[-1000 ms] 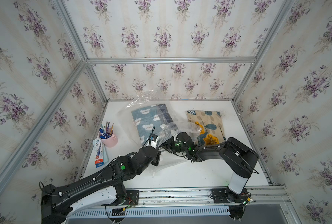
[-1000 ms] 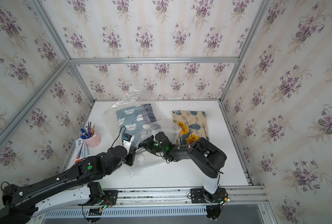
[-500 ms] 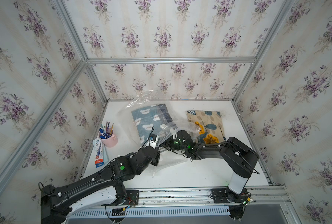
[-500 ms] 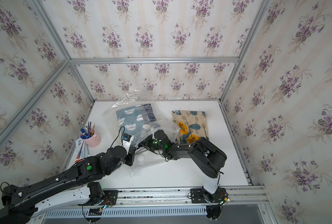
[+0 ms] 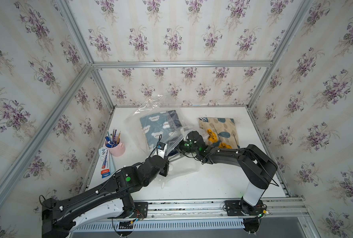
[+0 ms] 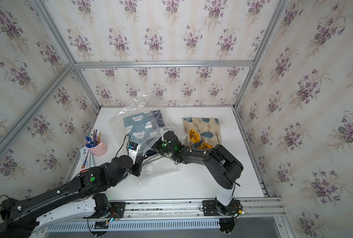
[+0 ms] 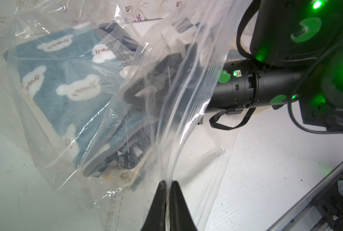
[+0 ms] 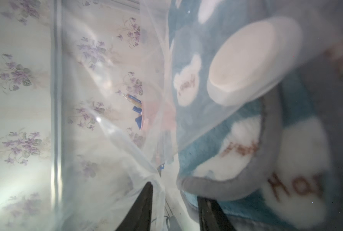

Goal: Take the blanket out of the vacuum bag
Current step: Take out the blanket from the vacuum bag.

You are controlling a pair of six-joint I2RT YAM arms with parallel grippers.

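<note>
Floral wallpaper [image 5: 171,41] closes in a white worktop [image 5: 212,185] on three sides. On it lies the vacuum bag [image 5: 184,171], clear and crinkled, with the blanket [image 5: 155,127] inside it; the blanket is blue plush with white bear shapes.

The left claw [image 7: 167,185] is pressed together on the bag's zip-seal edge, a ridge of film pinched between its tips and rising away from them. The blanket lies ahead of this claw, behind the lifted film.

The right claw [image 8: 174,192] sits under the bag's upper layer with its jaws spread. Film bunches against one finger [image 8: 144,202], and the blanket's rounded, folded edge lies just ahead of the other — whether it touches cannot be told. The round white valve cap [image 8: 250,60] sits in the film just beyond this claw, over the blanket.

Just beside the right claw, outside the bag, a folded beige leaf-print cloth [image 5: 219,129] lies flat. A pink cup [image 5: 116,146] of pens stands well apart from the left claw, on its outer side.
</note>
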